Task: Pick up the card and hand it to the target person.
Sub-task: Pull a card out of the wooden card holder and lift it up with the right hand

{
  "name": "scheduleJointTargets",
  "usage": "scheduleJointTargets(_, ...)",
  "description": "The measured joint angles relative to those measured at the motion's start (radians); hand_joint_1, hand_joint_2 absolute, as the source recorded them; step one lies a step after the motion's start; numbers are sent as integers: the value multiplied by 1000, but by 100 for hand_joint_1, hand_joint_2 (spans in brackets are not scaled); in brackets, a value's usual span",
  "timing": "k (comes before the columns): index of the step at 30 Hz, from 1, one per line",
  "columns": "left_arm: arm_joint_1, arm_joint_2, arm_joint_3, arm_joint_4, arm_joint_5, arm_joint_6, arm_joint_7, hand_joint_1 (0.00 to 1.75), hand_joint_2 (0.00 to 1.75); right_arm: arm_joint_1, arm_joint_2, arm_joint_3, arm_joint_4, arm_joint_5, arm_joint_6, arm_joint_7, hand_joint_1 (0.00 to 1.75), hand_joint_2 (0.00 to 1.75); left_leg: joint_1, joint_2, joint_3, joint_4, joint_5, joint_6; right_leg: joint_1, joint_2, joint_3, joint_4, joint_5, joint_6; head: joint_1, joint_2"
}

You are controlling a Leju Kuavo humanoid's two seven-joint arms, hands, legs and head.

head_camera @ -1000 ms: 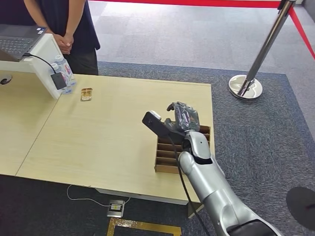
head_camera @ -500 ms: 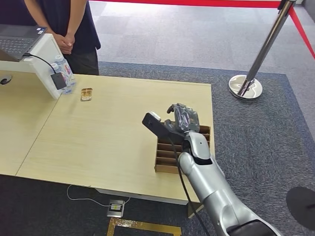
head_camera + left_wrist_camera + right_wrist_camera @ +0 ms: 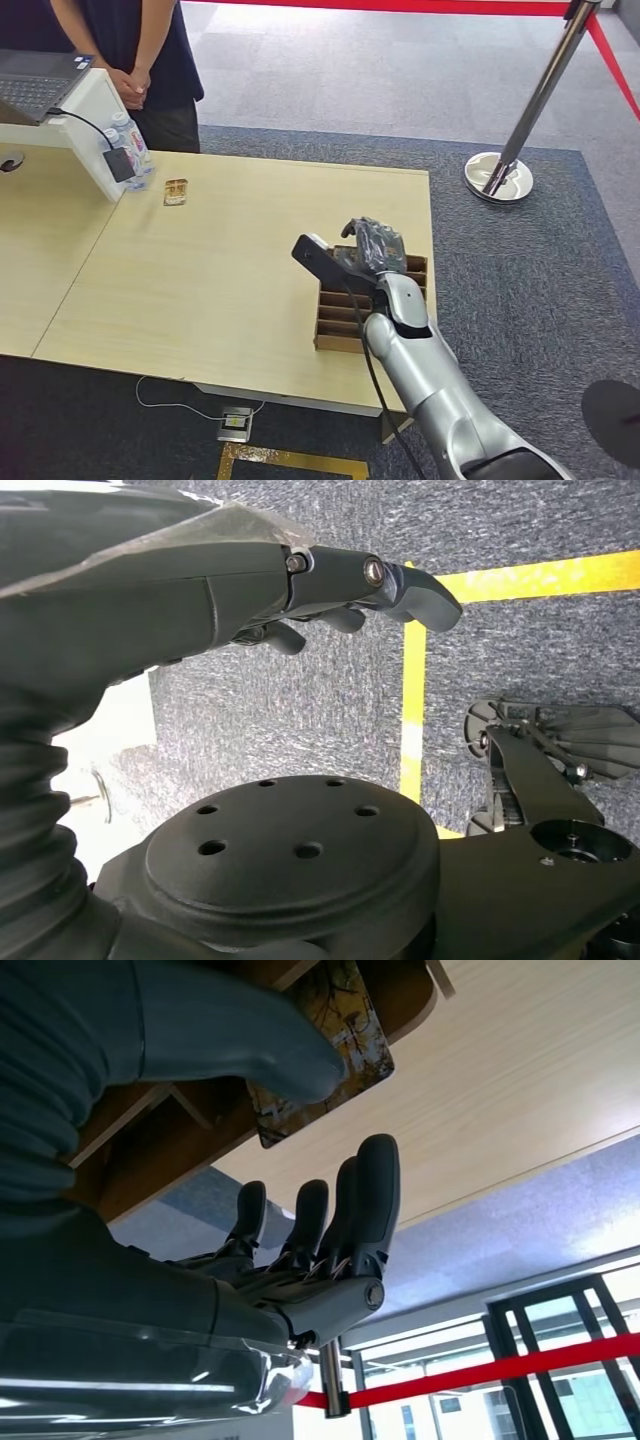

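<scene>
Change: over the last second my right hand (image 3: 373,245) has sunk a little toward the slotted box, and the black camera bracket on the wrist dipped with it. Nothing else on the table has shifted.
Left hand: my left hand (image 3: 340,580) hangs over the carpet, fingers loosely released and holding nothing.
Right hand: in the right wrist view the thumb tip lies against the face of the card. The darker fingers (image 3: 362,1200) stand straight and well apart from it, so the hand is released and the pinch is not yet made.
Card: the card (image 3: 332,1060), with its brown patterned face, stands in the cardboard box (image 3: 340,320), one end poking past the box wall.
Box: it sits near the near right corner of the table (image 3: 211,280), directly under the hand.
Meaning: I judge this as the final approach. The next step is to bring the fingers in behind the card, and a slip could tip it deeper into its slot.
Far side: a small tan item (image 3: 175,191) lies near the far left edge; I cannot tell what it is.
Person: the person (image 3: 143,40) waits beyond the far left corner, hands clasped (image 3: 134,88), so the handover is a long reach across.
</scene>
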Motion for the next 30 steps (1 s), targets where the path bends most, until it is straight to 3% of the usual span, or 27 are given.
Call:
scheduleJointTargets(22,0,0,0,0,-3,0,1,0,175,0,-6,0,29,-12,-2,8,96,175,0,0,0,0,0,0,0,0,0,0,0,0,0,0)
scheduleJointTargets(26,0,0,0,0,-3,0,2,0,175,0,-6,0,29,-12,-1,8,111,175,0,0,0,0,0,0,0,0,0,0,0,0,0,0)
scheduleJointTargets(30,0,0,0,0,-3,0,3,0,175,-1,-6,0,29,-12,-1,8,161,175,0,0,0,0,0,0,0,0,0,0,0,0,0,0)
